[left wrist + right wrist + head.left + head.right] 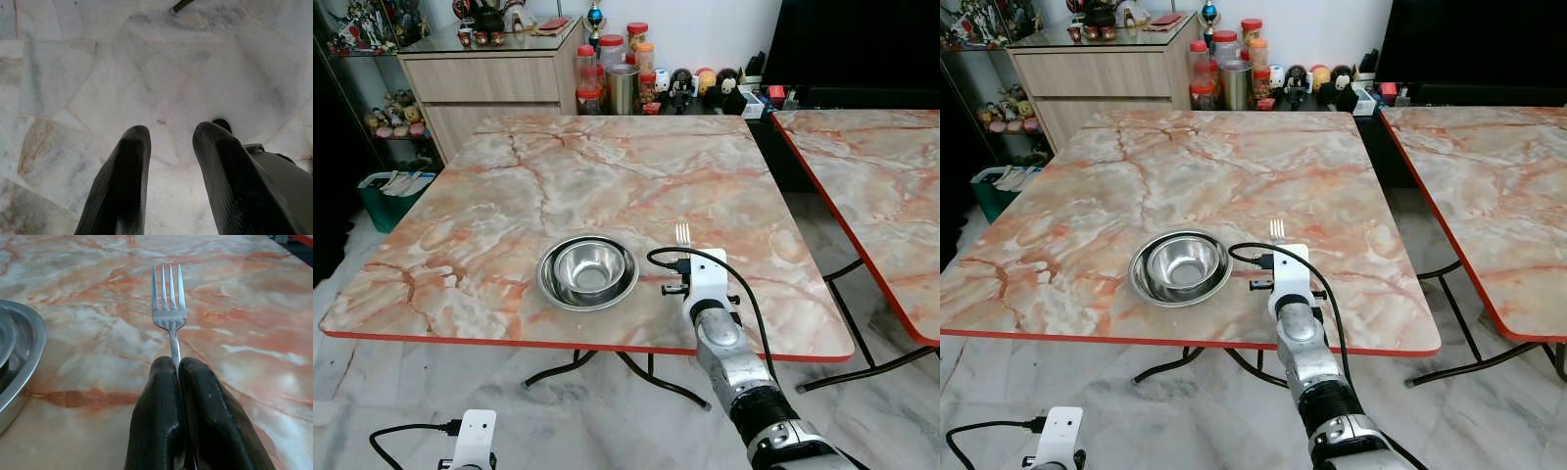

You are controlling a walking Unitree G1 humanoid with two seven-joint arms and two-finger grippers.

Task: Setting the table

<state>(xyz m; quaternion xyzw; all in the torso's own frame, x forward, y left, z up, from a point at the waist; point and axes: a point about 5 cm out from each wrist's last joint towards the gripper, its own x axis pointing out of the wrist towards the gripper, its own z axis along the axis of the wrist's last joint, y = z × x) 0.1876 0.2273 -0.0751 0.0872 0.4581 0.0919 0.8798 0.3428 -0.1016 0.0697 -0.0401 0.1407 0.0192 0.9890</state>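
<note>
A steel bowl (588,271) sits inside a steel plate (551,290) near the front edge of the marble table (558,186). Just right of the plate, my right gripper (177,367) is shut on the handle of a silver fork (167,301). The fork's tines (682,233) point away from me, low over the tabletop. Whether the fork touches the table I cannot tell. My left gripper (168,137) hangs below the table over the floor, its fingers apart with nothing between them.
A second marble table (871,166) stands to the right across a gap. Jars and a metal tin (622,88) line the far side by a wooden cabinet (484,83). A green bin (386,191) stands on the floor at left.
</note>
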